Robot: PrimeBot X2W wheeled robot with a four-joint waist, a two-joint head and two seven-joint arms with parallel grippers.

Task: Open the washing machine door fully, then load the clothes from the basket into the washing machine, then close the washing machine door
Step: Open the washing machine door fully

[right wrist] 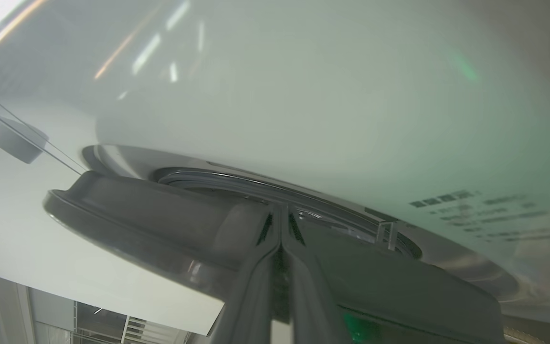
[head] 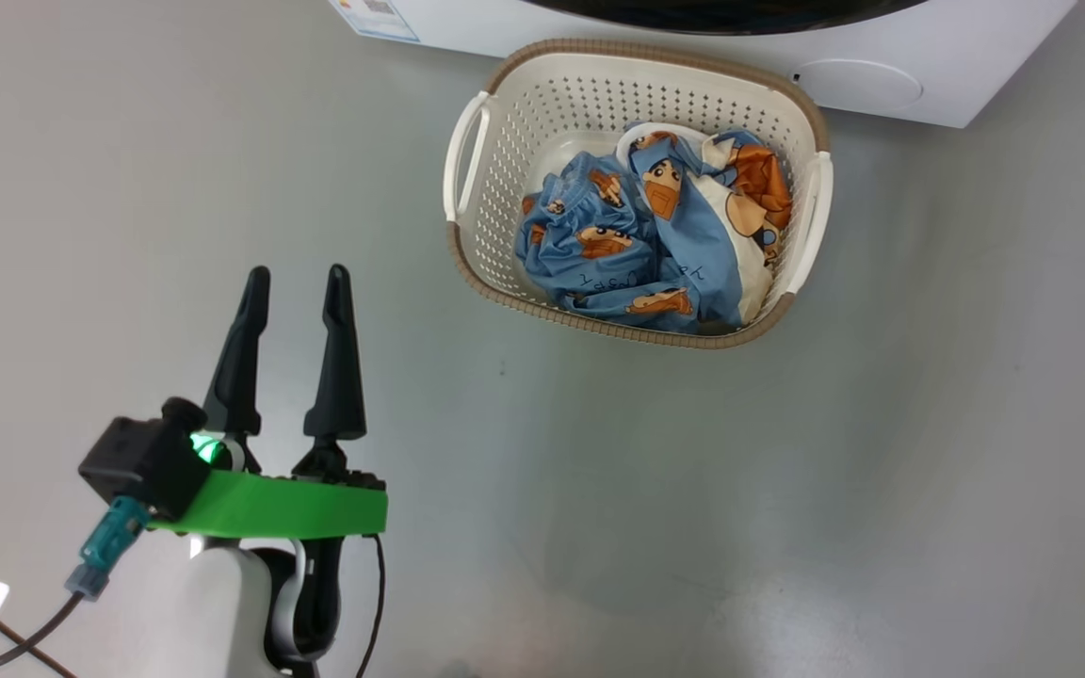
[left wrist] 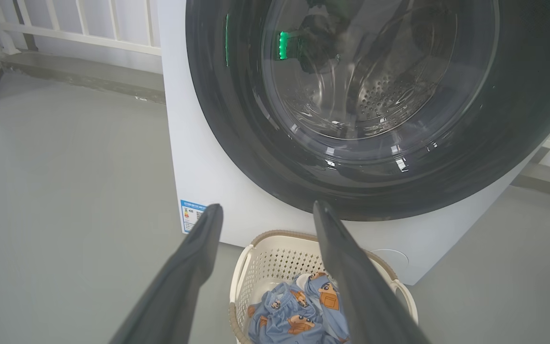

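Clothes in light blue with orange-brown bears, some white cloth among them, lie bunched in the basket in the head view. The basket stands on the grey floor, just in front of the washing machine, whose white front runs along the top edge. A dark strip of the washing machine door shows above it. The left gripper is at the lower left, well apart from the basket, its two dark fingers spread and pointing up with nothing between them. A green bracket sits across its wrist.

From the left wrist view, the glossy black door fills the upper right, and the steel drum shows through its clear bowl window. Below it is the basket with the clothes, close against the machine's base. A small blue label is stuck at the lower left corner of the white front. The left gripper's fingers rise apart from the bottom edge, framing the basket. A white railing stands behind at the upper left.

Seen from the right wrist view, the right gripper has its fingers pressed together, holding nothing. Their tips lie at the door's grey rim, close under the machine's white front. Whether they touch the rim cannot be told.
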